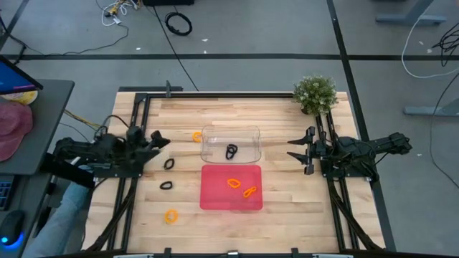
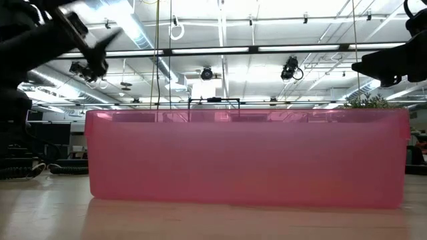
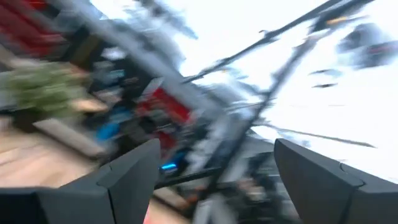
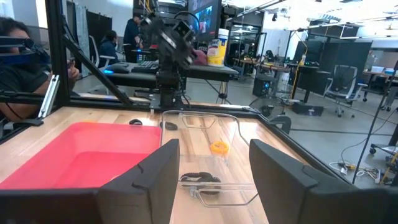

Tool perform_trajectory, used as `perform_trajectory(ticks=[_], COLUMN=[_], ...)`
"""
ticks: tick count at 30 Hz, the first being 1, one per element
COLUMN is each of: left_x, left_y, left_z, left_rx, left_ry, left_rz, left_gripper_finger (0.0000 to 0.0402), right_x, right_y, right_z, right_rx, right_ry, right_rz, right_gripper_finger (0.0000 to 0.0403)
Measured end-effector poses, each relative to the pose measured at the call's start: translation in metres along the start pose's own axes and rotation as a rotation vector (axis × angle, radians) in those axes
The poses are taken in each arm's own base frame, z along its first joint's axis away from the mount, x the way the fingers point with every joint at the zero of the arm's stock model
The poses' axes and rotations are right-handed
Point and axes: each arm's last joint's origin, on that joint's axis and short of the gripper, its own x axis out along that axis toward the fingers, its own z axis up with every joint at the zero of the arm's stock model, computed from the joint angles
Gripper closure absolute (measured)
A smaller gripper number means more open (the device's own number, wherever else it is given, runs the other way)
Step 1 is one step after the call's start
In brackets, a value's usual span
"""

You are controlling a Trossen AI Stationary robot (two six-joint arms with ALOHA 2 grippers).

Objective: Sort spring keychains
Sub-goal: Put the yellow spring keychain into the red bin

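A red tray (image 1: pixel 215 197) near the table's front holds two orange spring keychains (image 1: pixel 233 183) (image 1: pixel 249 191). A clear container (image 1: pixel 247 133) behind it holds two black keychains (image 1: pixel 231 151), which also show in the right wrist view (image 4: pixel 199 178). On the bare table lie an orange keychain (image 1: pixel 196 135), two black ones (image 1: pixel 168 163) (image 1: pixel 166 185) and another orange one (image 1: pixel 171 215). My left gripper (image 1: pixel 159 139) is open and empty, raised left of the clear container. My right gripper (image 1: pixel 291 148) is open and empty, right of the container.
A potted plant (image 1: pixel 315 93) stands at the table's far right corner. Black frame rails run along the table's left and right sides. In the low view the red tray's wall (image 2: pixel 247 153) fills the middle. People sit at desks beyond the table's left side (image 4: pixel 18 68).
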Motion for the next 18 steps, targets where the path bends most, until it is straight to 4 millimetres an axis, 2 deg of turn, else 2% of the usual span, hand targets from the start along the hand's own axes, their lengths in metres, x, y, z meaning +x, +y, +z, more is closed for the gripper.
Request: perform_trajectory(ticks=[6,11,15,18], left_x=[-0.006,-0.006,0.018,0.046], left_y=[-0.028,-0.047,-0.082,-0.122], left_z=[0.015,0.018,0.026,0.017], left_rx=[-0.071,-0.019,0.051,0.135], left_ry=[-0.07,-0.115,-0.023,0.091], left_rz=[-0.406,-0.6,-0.767,-0.924], left_gripper_finger=[0.0081,0.0081,0.0081,0.0081], right_x=[0.0,0.0,0.0,0.0], right_y=[0.0,0.0,0.0,0.0], right_z=[0.0,0.0,0.0,0.0], right_rx=[0.0,0.0,0.0,0.0], right_ry=[0.0,0.0,0.0,0.0], right_rz=[0.0,0.0,0.0,0.0], right_gripper_finger=[0.0204,0.0204,0.0204,0.0204])
